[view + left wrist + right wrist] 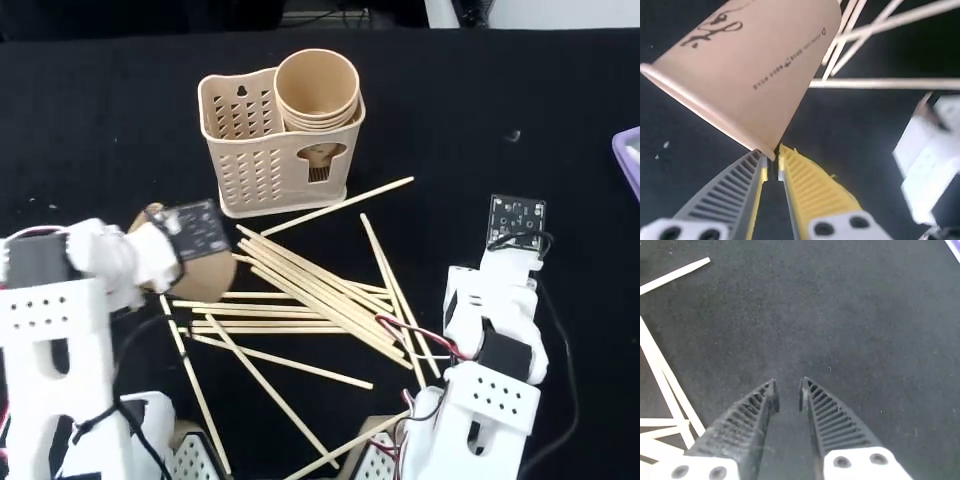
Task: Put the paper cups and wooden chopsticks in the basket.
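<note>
— Where does the cup lie against the left claw?
— The left claw pinches the rim of a paper cup, its two fingers nearly together with the rim between them; the cup is tilted on its side, its body stretching away from the tips toward the wooden chopsticks scattered over the black bench.
— And the basket?
— The basket stands upright beyond the pile, apart from that claw; a stack of cups sits in its compartment on the right of the high view.
— The arms?
— The left arm bends low at the left side of the pile; the right arm sits on the other side, the right claw pointing at bare bench, fingers a narrow gap apart, holding nothing.
— Anything hard to make out?
— From above, the left wrist's board covers part of the held cup; some chopstick ends run under the arm bases; a purple thing is cut off at the right edge.
</note>
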